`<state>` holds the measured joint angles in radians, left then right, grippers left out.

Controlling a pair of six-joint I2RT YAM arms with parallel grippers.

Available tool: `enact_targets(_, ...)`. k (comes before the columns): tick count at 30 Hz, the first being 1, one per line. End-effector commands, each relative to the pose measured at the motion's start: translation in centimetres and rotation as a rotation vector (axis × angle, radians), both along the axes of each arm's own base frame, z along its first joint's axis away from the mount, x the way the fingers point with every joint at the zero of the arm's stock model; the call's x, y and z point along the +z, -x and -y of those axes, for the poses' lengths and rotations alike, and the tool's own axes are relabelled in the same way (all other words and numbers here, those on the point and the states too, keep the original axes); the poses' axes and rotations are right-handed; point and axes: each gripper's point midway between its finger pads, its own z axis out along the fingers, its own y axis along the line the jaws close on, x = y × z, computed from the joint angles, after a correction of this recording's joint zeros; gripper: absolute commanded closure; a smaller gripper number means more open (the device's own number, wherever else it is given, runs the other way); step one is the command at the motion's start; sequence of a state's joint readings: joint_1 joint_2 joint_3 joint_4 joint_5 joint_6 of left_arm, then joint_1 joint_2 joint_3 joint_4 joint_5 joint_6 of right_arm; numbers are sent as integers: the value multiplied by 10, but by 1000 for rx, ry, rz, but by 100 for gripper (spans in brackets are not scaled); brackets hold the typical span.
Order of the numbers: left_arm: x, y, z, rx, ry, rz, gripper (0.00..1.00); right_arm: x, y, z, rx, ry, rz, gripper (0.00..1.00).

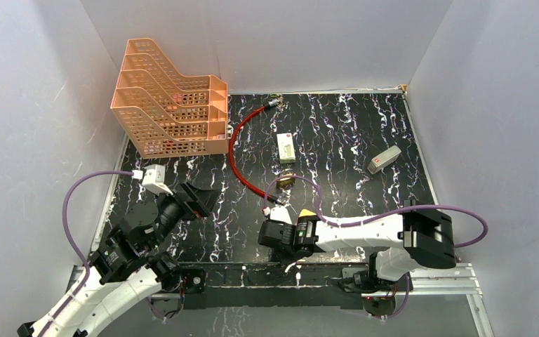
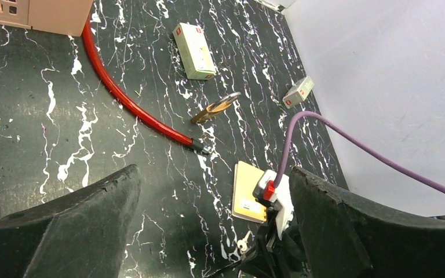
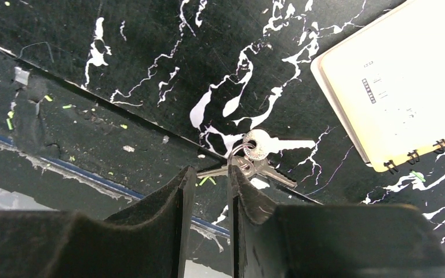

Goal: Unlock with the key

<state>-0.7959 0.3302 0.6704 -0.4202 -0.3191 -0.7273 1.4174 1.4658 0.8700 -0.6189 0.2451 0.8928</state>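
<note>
Your right arm lay stretched low along the near edge of the table [image 1: 365, 126]. Its forearm pointed left from the base, and the wrist was bent down so that the right gripper [image 3: 210, 172] aimed at the table top. Its fingers stood nearly together with only a narrow slot between them, and the blade of one key on the ring crossed that slot. You could not tell from the wrist view whether they pinched it.

The key [image 3: 257, 146] lay flat on the table with the others on its ring, right at the fingertips. It was just beside the corner of the spiral notebook [image 3: 394, 87] and near the table's front edge. The padlock [image 1: 285, 180] sat farther back, well apart from the key and close to one end of the red cable [image 1: 231, 151].

Your left arm was raised and angled toward the middle of the table. The left gripper [image 2: 214, 174] was spread wide and held nothing.
</note>
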Motion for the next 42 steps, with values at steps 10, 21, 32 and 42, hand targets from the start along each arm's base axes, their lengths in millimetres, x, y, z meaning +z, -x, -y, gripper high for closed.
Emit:
enact_targets(10, 8, -2, -3, 23, 8, 12, 5, -6, -14, 10, -62, 25, 44, 61)
enact_targets(21, 5, -2, -3, 24, 9, 4, 5, -17, -6, 16, -50, 39, 3, 75)
enact_targets(32, 8, -3, -5, 30, 0, 19, 5, 53, -31, -4, -58, -93, 144, 100)
enact_targets(42, 17, -9, 8, -7, 5, 56, 5, 178, -55, -15, -15, -374, 327, 100)
